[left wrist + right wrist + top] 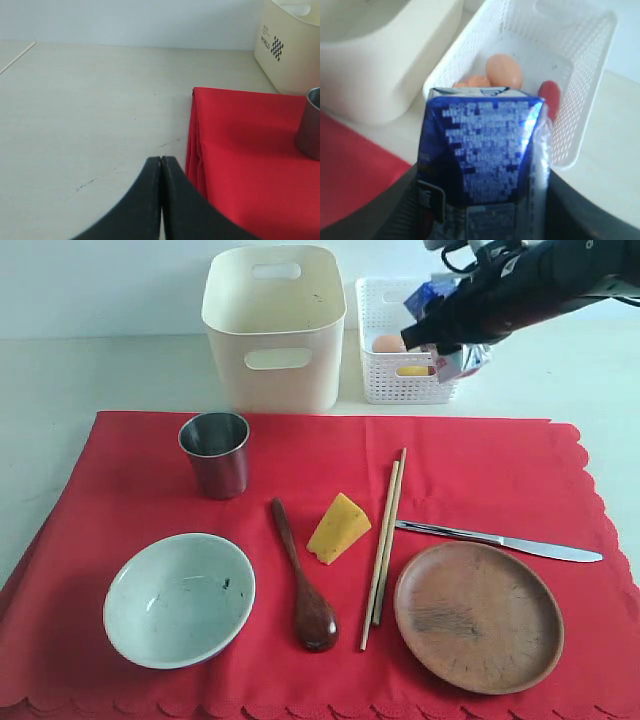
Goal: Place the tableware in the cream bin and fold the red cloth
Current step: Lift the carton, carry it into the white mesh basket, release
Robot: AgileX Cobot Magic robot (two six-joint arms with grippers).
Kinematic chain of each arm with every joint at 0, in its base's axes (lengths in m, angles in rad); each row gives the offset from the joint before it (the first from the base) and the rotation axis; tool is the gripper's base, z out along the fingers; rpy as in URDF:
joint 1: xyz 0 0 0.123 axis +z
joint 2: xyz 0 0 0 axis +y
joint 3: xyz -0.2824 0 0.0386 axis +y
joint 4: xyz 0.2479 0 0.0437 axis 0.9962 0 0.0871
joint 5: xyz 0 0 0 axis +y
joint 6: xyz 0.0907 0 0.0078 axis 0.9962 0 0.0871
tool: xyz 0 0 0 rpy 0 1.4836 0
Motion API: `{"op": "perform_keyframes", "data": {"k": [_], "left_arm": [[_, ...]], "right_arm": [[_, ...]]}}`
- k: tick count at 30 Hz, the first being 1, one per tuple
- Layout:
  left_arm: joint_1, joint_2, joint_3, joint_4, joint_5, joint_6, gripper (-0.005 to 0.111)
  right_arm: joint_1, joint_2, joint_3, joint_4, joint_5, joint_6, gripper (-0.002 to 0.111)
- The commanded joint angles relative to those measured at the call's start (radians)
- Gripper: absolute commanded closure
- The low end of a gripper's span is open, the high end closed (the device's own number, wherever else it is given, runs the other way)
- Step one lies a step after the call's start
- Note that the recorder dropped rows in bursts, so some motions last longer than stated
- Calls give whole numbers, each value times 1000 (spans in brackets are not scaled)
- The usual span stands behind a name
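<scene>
Where it lies flat on the pale worktop (60, 370), the bright red scalloped cloth (470, 460) bears, left to right: pale green-white bowl (180, 600), steel cup (215, 453), dark wooden spoon (313, 618), yellow cheese wedge (338, 528), wooden chopsticks (385, 535), round brown plate (478, 617), metal knife (500, 539). Tall cream plastic bin (275, 325): behind the cup. Left pincer (161, 161): pressed together, near the cloth's edge. Right pincer (445, 335): pinching a blue carton (480, 150) over the white lattice basket (400, 385).
</scene>
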Motion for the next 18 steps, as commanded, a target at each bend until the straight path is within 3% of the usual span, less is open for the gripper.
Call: {"op": "perform_keyframes", "data": {"k": [1,11,18], "left_arm": [[-1,8,-1,-5,-7,0,106],[-1,8,-1,-5,-7,0,106],[-1,8,-1,-5,-7,0,106]], "right_arm": [[-3,7,-18,2,-200,96,108],[-3,125,-18,4,-593,176,108],[-3,243,-134,4,-561,224,108]]}}
